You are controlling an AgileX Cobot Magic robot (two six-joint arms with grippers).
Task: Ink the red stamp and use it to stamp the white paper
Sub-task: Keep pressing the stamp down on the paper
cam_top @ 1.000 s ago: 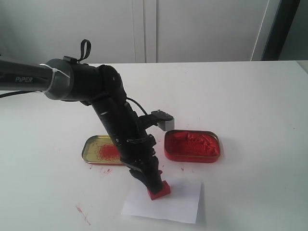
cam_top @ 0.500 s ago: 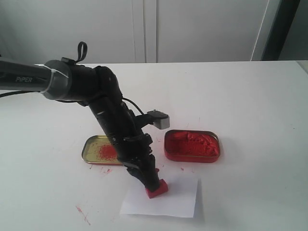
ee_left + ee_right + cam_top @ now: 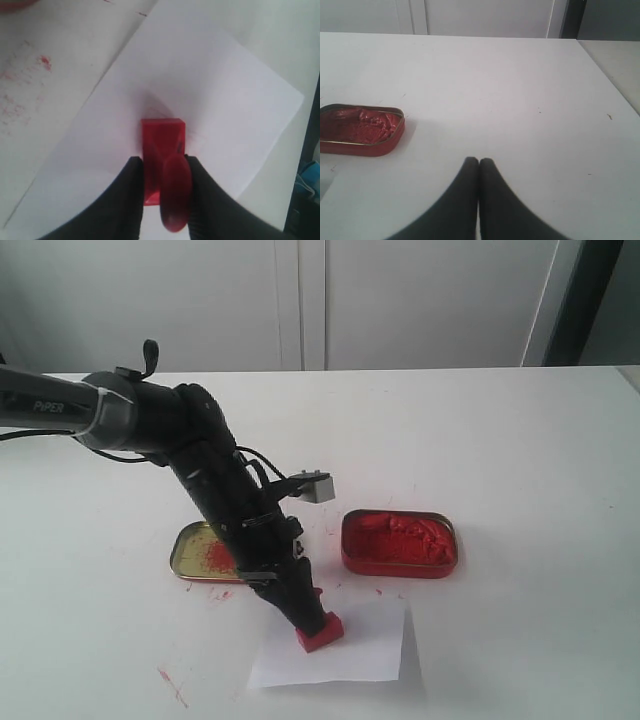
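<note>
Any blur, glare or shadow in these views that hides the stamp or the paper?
Exterior view: even light, red stamp and white paper clear, soft shadow at the paper's right edge. Left wrist view: stamp's knob and left fingers soft, paper slightly washed out. Right wrist view: right fingers blurred, ink tin readable.

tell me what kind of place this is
Probably a robot lab or test room: a bare white table, plain white cabinet doors behind it, and the left gripper holding the red stamp on the white paper.
</note>
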